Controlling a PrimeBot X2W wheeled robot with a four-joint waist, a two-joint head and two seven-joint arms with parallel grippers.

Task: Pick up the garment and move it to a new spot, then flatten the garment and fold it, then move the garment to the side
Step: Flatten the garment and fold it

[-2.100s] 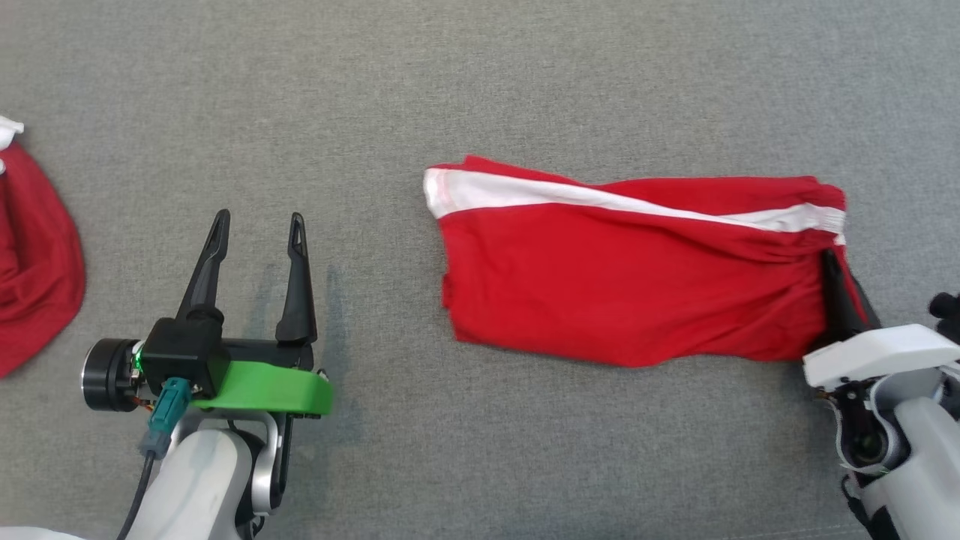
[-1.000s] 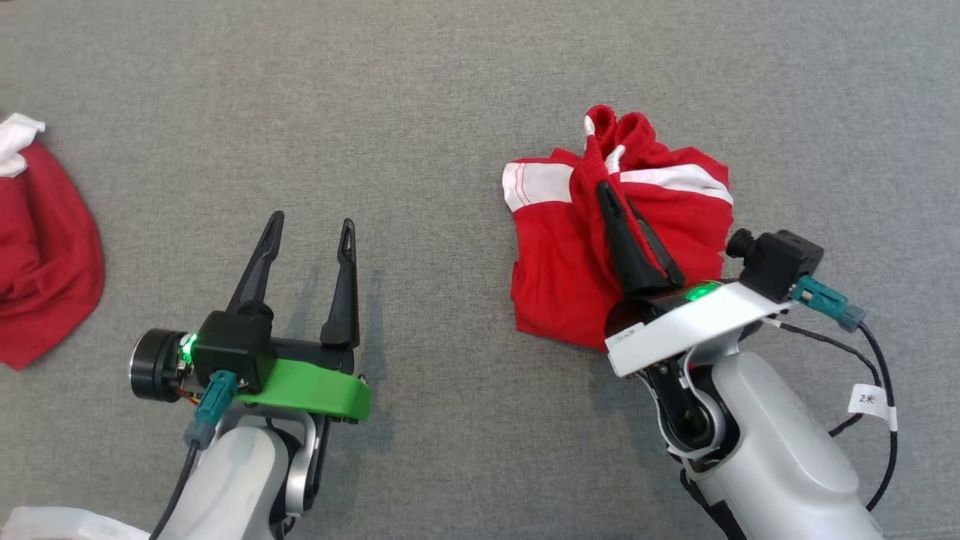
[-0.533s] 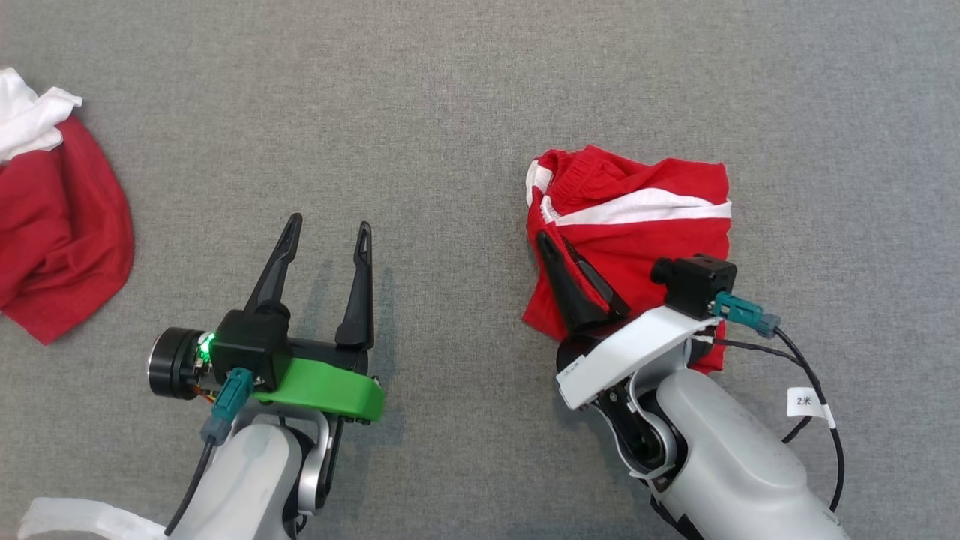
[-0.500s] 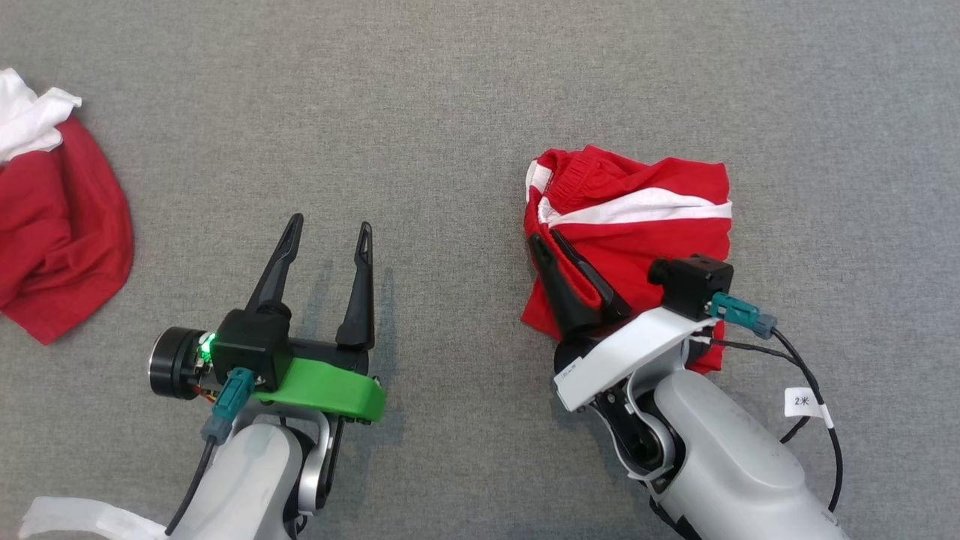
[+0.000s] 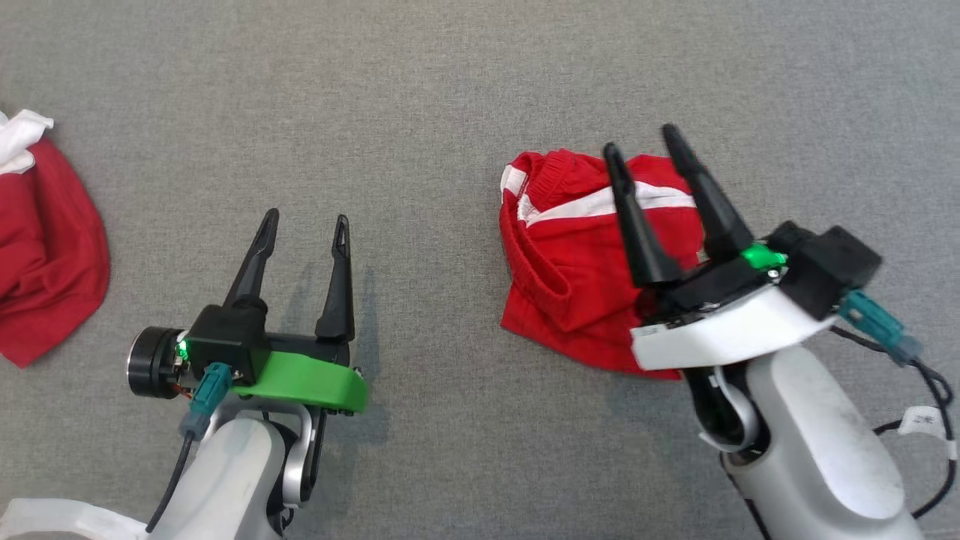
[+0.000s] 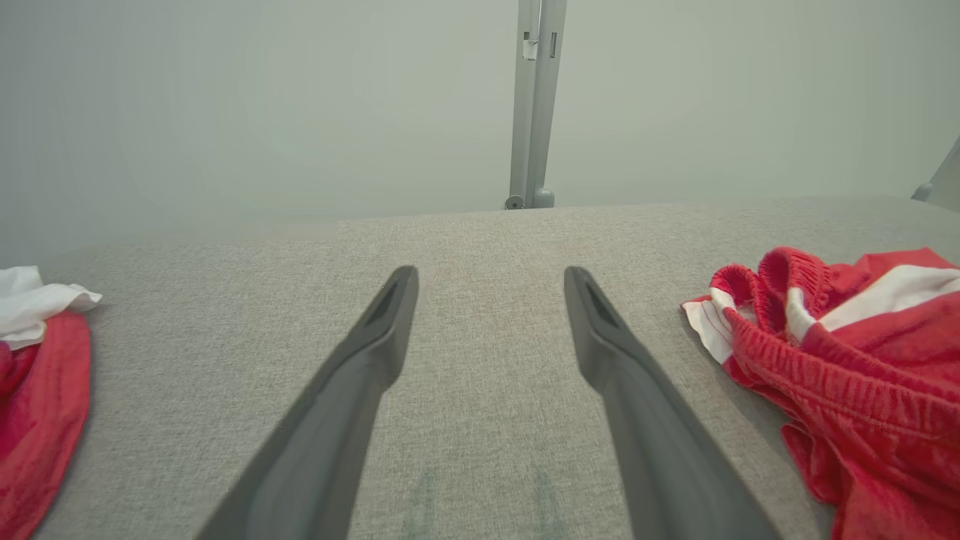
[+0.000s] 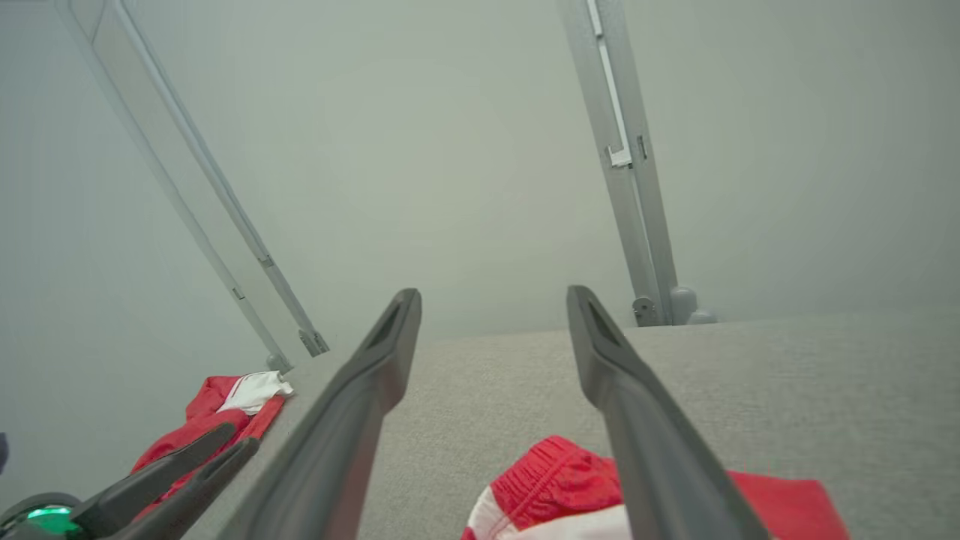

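Spread wide and empty: left gripper (image 5: 306,217) lower left, right gripper (image 5: 639,139) over the folded garment (image 5: 562,262), centre right. Two red pieces counted, other garment (image 5: 45,247) cut by left edge; bare grey surface (image 5: 420,90) between.

A grey woven counter (image 5: 450,82) spreads across the head view. At its far left lies a red cloth (image 5: 45,247), crumpled into a rounded heap and cut off by the frame's edge. A white piece (image 5: 19,135) is bunched at the cloth's upper end, touching the red. In the left wrist view a grey metal post (image 6: 534,105) stands upright just past the counter's far edge, against a pale, plain wall (image 6: 225,112). In the right wrist view a second post (image 7: 187,180) runs slanted across the wall, its foot near the red cloth.
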